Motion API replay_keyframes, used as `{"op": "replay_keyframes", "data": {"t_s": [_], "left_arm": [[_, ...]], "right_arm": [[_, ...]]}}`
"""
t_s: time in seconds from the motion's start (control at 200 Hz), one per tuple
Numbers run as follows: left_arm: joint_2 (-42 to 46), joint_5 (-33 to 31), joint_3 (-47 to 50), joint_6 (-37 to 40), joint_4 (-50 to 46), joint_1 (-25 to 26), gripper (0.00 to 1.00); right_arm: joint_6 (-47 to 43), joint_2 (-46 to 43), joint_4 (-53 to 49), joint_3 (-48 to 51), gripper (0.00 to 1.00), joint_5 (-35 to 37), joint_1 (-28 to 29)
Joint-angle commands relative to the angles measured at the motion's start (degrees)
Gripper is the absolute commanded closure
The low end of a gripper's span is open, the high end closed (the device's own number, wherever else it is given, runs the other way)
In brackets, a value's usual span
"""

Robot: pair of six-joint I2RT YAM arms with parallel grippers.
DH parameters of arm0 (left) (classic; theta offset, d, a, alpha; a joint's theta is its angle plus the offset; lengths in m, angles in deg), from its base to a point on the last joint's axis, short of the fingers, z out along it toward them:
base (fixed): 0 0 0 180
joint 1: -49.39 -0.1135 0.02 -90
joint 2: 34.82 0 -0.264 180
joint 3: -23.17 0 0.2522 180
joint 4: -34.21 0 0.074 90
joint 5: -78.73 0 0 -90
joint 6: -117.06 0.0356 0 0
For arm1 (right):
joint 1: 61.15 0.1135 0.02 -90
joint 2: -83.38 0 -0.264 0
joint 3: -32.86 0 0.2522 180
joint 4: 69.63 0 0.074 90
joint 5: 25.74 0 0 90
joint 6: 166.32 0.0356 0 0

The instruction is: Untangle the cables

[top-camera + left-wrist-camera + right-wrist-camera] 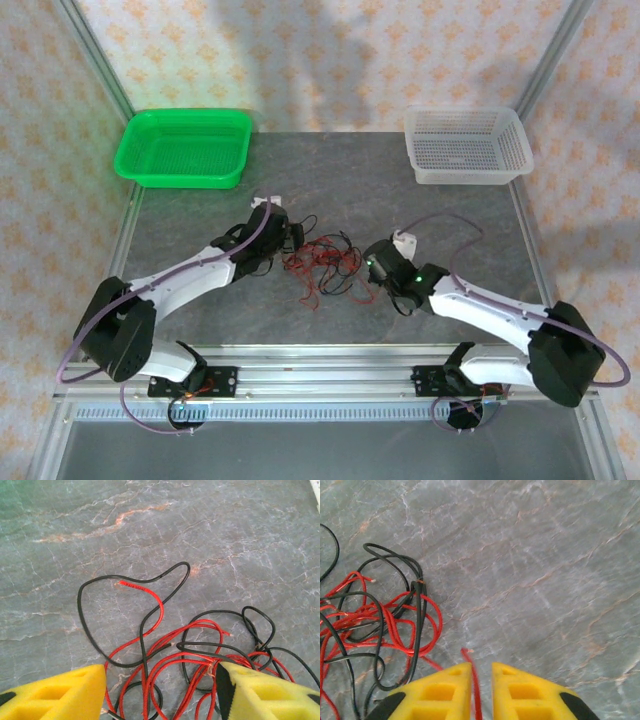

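Fingers of the left gripper stand wide apart, released, well above the table. Between them run several strands of the cables, red and black mixed, none of them pinched; whether a strand brushes the right-hand finger where it crosses I cannot tell. Just beyond the tips a black wire makes a broad loop flat on the stone, and a loose red end lies inside that loop.

The right gripper is parted only a little, a narrow slot. One red wire runs through the slot, its free end lying just past the tips; the gap looks wider than the wire, so it passes through without being clamped. The rest of the tangle sits to that gripper's left in the wrist view.

From above, the cables lie in one loose heap on the table between the two grippers, the left one at the heap's edge and the right one just beside it.

A green basket stands at the far left corner and a white basket at the far right, both well apart from the cables, each with its mesh floor bare.
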Motion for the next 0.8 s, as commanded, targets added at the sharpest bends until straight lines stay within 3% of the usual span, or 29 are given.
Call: {"op": "replay_keyframes", "data": {"t_s": [0.0, 0.12, 0.255, 0.415, 0.636, 0.796], "left_arm": [[1.76, 0.96, -0.56, 1.03, -2.09, 1.23, 0.37], [0.04, 2.48, -4.8, 2.48, -5.61, 3.22, 0.36], [-4.83, 2.08, -8.59, 2.7, -8.07, 6.37, 0.35], [-10.06, 2.66, -9.52, 0.62, -5.19, 8.7, 0.35], [-16.06, 5.13, -9.65, -1.39, -1.84, 10.47, 0.36], [-18.71, -0.58, -9.18, -2.52, -5.91, 10.61, 0.36]], "right_arm": [[0.63, 1.82, 1.99, -0.35, 0.66, -3.48, -0.22], [0.19, 1.92, 1.67, -1.57, 0.43, -5.21, -0.23], [-0.43, 0.59, 2.12, -3.26, 0.28, -6.6, -0.23], [-0.47, 1.91, 5.94, -4.19, 0.26, -10.65, -0.27], [-0.01, 11.05, 10.31, -7.1, 0.27, -13.91, -0.23], [-0.42, 18.1, 9.48, -10.14, 0.3, -10.54, -0.16]]}}
